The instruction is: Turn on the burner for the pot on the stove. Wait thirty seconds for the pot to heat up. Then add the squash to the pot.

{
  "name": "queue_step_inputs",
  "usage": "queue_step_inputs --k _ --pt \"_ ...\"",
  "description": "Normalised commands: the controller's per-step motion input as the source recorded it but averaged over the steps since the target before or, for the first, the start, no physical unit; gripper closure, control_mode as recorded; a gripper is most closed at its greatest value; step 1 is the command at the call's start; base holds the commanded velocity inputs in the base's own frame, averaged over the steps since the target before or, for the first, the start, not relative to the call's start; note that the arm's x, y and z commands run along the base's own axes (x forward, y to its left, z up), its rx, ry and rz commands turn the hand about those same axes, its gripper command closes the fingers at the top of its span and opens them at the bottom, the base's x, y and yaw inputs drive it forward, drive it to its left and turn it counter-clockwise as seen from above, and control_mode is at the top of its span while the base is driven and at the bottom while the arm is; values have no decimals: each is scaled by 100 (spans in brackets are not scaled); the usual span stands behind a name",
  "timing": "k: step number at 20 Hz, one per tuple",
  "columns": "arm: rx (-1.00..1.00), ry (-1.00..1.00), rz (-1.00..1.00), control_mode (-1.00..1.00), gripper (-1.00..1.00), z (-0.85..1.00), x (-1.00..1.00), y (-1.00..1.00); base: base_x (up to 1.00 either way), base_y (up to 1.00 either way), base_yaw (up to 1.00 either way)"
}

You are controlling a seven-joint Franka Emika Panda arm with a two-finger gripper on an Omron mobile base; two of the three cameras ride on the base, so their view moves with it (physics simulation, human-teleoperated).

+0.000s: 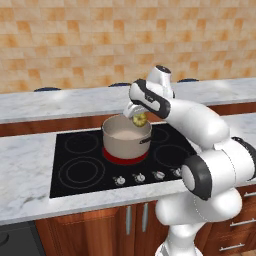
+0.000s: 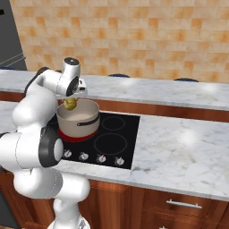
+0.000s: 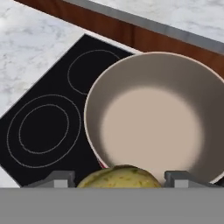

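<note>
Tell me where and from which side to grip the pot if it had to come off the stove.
Take the pot by its short dark handle, which juts from the wall on the side facing the knobs. Come from that front side, level with the handle. The straight round body looks too wide to span, and the burner glows red beneath.

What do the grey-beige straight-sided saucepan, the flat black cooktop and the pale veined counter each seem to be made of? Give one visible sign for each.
Grey-beige saucepan: likely brushed metal, with a matte sheen and a pale smooth inside.
Black cooktop: looks like smooth glass, flat and dark, with thin grey rings and a red glow under the pan.
Pale counter: seemingly polished marble or stone, white with grey veining.
</note>
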Motion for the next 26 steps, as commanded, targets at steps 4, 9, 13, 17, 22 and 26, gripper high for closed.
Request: queue_step_inputs --k 4,9,13,17,22,26 --pt "0 0 11 -100 100 -26 35 0 0 0 0" --pt "0 0 8 -100 100 -22 35 0 0 0 0" --pt "-1 1 5 -100 100 -22 17 3 0 0 0" --pt "-2 5 3 -100 100 -27 23 9 0 0 0" --pt "-3 8 3 -100 100 -26 28 16 0 0 0" --pt "-2 3 2 -100 100 -14 18 10 0 0 0"
